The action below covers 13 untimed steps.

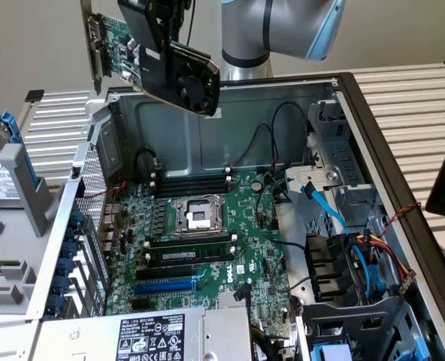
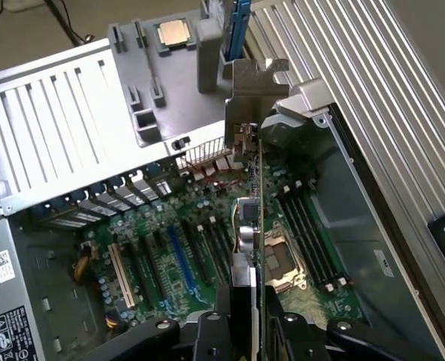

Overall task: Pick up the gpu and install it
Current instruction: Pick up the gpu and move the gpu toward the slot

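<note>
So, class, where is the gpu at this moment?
At the exterior view's upper left, the gpu is held in the gripper, raised above the open computer case and clear of the motherboard below.

1. One gpu (image 1: 192,79).
2. One open computer case (image 1: 207,128).
3. One motherboard (image 1: 241,226), carrying one processor socket (image 1: 198,216).
4. One blue expansion slot (image 1: 164,286).
5. One labelled power supply (image 1: 151,338).
6. One robot arm (image 1: 283,26).
7. One loose processor chip (image 2: 174,33).
</note>
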Available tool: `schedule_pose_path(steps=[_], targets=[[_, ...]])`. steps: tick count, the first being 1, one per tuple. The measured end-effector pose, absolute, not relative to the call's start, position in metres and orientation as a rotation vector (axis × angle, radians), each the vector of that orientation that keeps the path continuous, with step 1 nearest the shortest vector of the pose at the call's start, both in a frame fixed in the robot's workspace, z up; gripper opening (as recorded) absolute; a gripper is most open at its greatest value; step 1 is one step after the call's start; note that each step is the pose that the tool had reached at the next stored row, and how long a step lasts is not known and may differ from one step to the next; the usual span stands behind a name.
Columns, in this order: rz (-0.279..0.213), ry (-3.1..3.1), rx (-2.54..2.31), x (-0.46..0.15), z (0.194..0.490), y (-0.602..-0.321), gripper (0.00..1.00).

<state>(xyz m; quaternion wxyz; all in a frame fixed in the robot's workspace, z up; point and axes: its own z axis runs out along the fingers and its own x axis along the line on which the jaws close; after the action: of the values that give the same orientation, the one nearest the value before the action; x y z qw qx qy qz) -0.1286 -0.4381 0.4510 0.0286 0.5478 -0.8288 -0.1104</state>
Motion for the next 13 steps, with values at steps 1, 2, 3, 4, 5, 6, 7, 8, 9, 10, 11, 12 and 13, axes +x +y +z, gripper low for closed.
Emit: schedule_pose_path(steps=[1,2,3,4,5,6,7,8,9,10,11,12,13], targets=[[-0.34,-2.543,1.709,-0.1284,0.451,-0.4381,0.27],[-0.339,-2.528,1.729,-0.1283,0.451,-0.4381,0.27],[-0.337,-2.511,1.751,-0.1283,0.451,-0.438,0.27],[-0.335,-2.494,1.774,-0.1283,0.4509,-0.4381,0.27],[-0.332,-2.479,1.795,-0.1282,0.4509,-0.4381,0.27],[-0.328,-2.463,1.819,-0.1282,0.4508,-0.4381,0.27],[-0.324,-2.448,1.842,-0.1283,0.4509,-0.4381,0.27],[-0.318,-2.435,1.864,-0.1283,0.4509,-0.4381,0.27],[-0.313,-2.423,1.884,-0.1283,0.4509,-0.4381,0.27],[-0.308,-2.411,1.904,-0.1283,0.451,-0.4381,0.27],[-0.305,-2.399,1.922,-0.1282,0.4509,-0.4381,0.27],[-0.302,-2.387,1.939,-0.1281,0.4508,-0.4381,0.27],[-0.301,-2.374,1.953,-0.128,0.4509,-0.4381,0.27]])
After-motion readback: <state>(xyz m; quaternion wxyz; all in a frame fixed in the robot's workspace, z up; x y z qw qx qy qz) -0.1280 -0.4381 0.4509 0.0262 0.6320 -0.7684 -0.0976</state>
